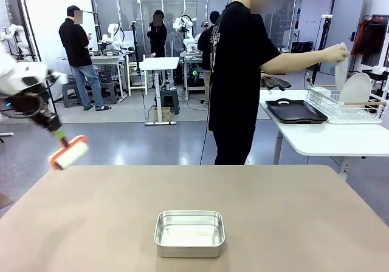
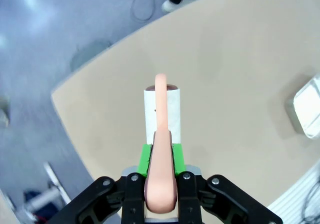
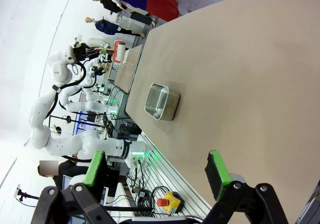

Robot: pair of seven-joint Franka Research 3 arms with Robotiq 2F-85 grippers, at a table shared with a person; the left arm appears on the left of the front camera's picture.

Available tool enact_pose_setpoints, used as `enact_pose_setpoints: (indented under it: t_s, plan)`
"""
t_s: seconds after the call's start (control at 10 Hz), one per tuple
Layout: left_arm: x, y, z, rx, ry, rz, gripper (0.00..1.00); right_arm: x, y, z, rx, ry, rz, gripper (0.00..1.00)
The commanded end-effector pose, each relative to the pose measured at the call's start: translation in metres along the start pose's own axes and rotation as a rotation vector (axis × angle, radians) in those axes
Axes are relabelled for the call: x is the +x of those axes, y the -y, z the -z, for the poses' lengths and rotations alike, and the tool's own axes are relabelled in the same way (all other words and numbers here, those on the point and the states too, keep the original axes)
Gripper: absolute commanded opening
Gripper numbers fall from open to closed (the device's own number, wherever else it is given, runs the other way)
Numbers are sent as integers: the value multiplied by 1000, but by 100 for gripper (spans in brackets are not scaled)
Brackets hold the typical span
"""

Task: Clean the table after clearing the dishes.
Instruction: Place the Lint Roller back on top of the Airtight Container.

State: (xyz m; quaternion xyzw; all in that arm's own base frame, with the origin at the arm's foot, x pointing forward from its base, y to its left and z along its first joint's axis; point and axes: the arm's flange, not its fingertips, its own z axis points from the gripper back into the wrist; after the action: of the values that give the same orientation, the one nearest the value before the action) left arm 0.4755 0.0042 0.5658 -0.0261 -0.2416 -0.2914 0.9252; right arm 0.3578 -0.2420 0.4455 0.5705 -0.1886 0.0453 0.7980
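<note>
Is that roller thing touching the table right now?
No. The roller hangs in the air off the table's far left corner.

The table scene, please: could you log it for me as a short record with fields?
table: beige top, bare apart from the pan
steel pan: near the robot's edge, middle
left gripper: shut on a lint roller, held above the table's far left corner
right gripper: open, holding nothing
person: at the white side table, placing a plate in the dish rack
</note>
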Motion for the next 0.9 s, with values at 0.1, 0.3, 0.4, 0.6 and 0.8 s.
enact_pose_setpoints:
  t_s: [0.1,0.3,0.4,0.6,0.8]
  plan:
    - [53,96,-22,-79,34,469,21,-1,-4,1,-8,8,2,100]
    - [72,179,-27,-142,32,717,21,-1,-4,1,-8,8,2,100]
    - [77,207,-20,-155,15,815,21,-1,-4,1,-8,8,2,100]
    - [88,250,-4,-147,37,954,21,-1,-4,1,-8,8,2,100]
    - [102,286,23,-134,11,1014,21,-1,-4,1,-8,8,2,100]
